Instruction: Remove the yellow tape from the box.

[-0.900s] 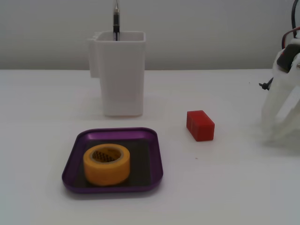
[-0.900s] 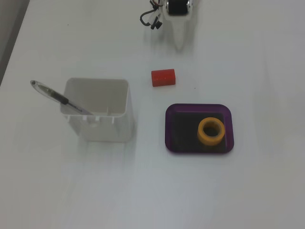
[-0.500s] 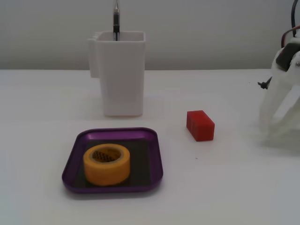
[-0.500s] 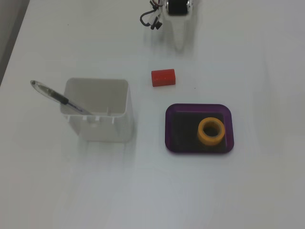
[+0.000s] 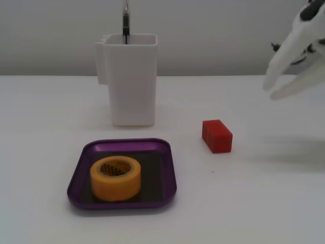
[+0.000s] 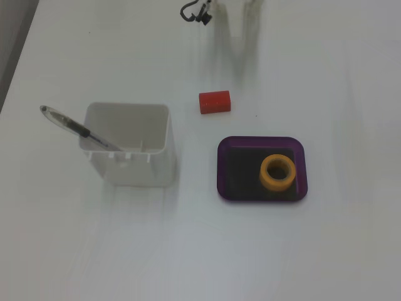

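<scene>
White table (image 5: 45, 127) (image 6: 351, 251) fills both fixed views. Biggest thing on it is a tall white container (image 5: 129, 79) (image 6: 128, 150), standing upright, with a pen (image 5: 125, 18) (image 6: 75, 128) leaning inside and sticking out above the rim. In the top-down fixed view the container sits at left and the pen slants out over its upper-left corner.

The gripper (image 5: 271, 87) comes in at the upper right edge of the low fixed view, white, motion-blurred, raised off the table. Its two fingers are spread apart with clear space between the tips, nothing between them. In the top-down view it is only a faint blurred streak (image 6: 245, 44) near the top edge, above the red block; black cable loop beside it.

The box (image 5: 81, 160) (image 6: 224, 169) is a shallow purple tray with a dark floor, lying flat in front of the container in the low view, and right of the container in the top-down view. The yellow tape (image 5: 116, 178) (image 6: 277, 172) lies flat inside the box, hole up, resting on the floor, toward the right half of the box as the top-down view shows it. Well apart from the gripper.

Small red block (image 5: 217, 135) (image 6: 214, 101) sits on the table between box and gripper, touching neither.
</scene>
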